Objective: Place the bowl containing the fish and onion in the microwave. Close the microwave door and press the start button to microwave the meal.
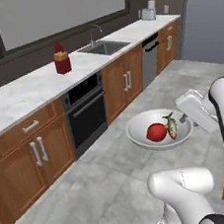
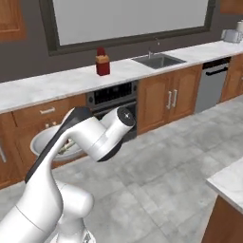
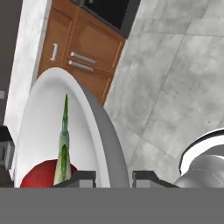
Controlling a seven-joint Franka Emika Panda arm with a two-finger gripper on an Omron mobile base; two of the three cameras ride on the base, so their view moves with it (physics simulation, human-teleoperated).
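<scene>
GRIP: gripper (image 3: 113, 178) clamped on bowl (image 1: 136, 133) rim, carried mid-air | LOAD: onion (image 1: 156, 132), fish (image 1: 171, 125) loose inside | RISK: tilt or jerk spills both; rim could slip

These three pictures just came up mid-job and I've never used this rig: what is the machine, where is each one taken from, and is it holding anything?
It is a white robot arm on a driving base in a kitchen. Two pictures come from cameras on the base, behind the arm to its left and right; the third looks along the hand. The fingers are clamped on the rim of the bowl, carried in the air above the grey floor. In it lie the red onion and the small fish. Behind are the marble counter with a red bottle, a sink and a black oven below.
</scene>
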